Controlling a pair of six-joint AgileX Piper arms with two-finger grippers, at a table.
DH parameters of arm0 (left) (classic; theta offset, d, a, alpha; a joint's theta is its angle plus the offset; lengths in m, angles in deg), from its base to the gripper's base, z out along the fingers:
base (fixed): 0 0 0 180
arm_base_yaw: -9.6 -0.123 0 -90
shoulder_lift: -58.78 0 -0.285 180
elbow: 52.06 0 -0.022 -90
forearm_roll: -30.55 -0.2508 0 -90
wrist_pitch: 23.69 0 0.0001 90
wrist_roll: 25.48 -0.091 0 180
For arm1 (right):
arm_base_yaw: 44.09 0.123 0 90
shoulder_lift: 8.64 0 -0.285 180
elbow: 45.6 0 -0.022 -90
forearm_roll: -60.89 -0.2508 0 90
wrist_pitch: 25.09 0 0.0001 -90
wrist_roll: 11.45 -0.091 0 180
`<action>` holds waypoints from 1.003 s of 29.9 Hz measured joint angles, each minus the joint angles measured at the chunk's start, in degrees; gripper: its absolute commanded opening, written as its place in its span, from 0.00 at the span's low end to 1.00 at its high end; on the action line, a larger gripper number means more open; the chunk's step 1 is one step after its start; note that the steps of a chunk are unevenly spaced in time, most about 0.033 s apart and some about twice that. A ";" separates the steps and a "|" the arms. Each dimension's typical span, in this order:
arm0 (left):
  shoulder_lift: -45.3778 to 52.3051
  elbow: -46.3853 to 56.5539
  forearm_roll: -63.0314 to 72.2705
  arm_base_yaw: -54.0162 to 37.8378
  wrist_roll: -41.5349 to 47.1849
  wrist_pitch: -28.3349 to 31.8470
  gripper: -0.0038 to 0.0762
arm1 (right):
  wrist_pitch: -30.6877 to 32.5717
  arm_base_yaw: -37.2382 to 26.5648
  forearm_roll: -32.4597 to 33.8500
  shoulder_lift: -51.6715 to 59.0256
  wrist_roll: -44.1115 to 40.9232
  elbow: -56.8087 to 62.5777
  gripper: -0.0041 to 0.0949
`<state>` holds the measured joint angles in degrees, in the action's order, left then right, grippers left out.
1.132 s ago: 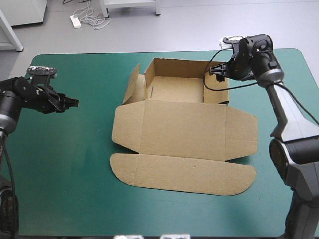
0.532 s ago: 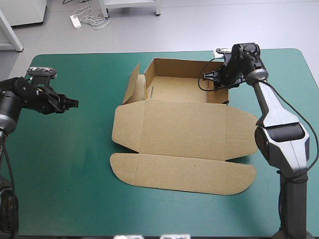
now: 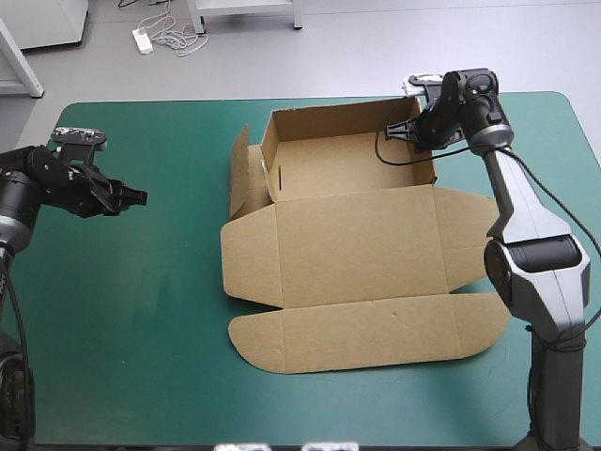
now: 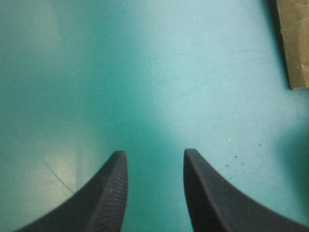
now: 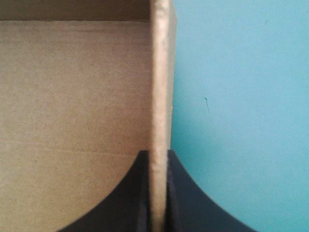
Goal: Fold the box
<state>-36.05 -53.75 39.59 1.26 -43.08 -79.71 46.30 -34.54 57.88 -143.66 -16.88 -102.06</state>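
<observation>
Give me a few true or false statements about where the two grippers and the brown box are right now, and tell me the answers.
1. The right gripper is shut on an upright side wall of the box. True.
2. The left gripper is holding the box. False: it is open over the bare teal-green cover, apart from the box.
3. The lid lies flat, on the robot's side of the raised walls. True.
4. The far wall lies flat on the cover. False: it stands upright.
</observation>
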 measured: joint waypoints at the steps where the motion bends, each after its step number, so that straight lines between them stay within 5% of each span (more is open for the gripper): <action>1: 0.00 0.00 -0.52 0.00 0.15 0.19 0.39 | 0.00 -0.22 -0.16 1.00 0.29 -0.10 0.03; 10: 0.00 0.00 0.92 -1.31 0.48 3.52 0.39 | -0.79 -5.27 -8.86 10.42 5.43 -0.13 0.03; 17: -0.39 0.55 12.59 -10.30 -4.73 8.12 0.39 | -0.73 -12.46 -26.94 18.87 13.16 -0.32 0.03; 23: -5.07 0.55 34.76 -12.07 -16.98 7.62 0.39 | -0.08 -15.20 -37.24 22.75 16.27 -0.72 0.03; 30: -11.65 0.56 63.99 -8.67 -30.61 -0.40 0.39 | -0.03 -11.87 -35.94 23.05 16.80 -0.15 0.03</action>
<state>-47.70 -53.19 103.59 -7.41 -73.70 -80.11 46.27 -46.41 21.94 -120.61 -0.08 -102.21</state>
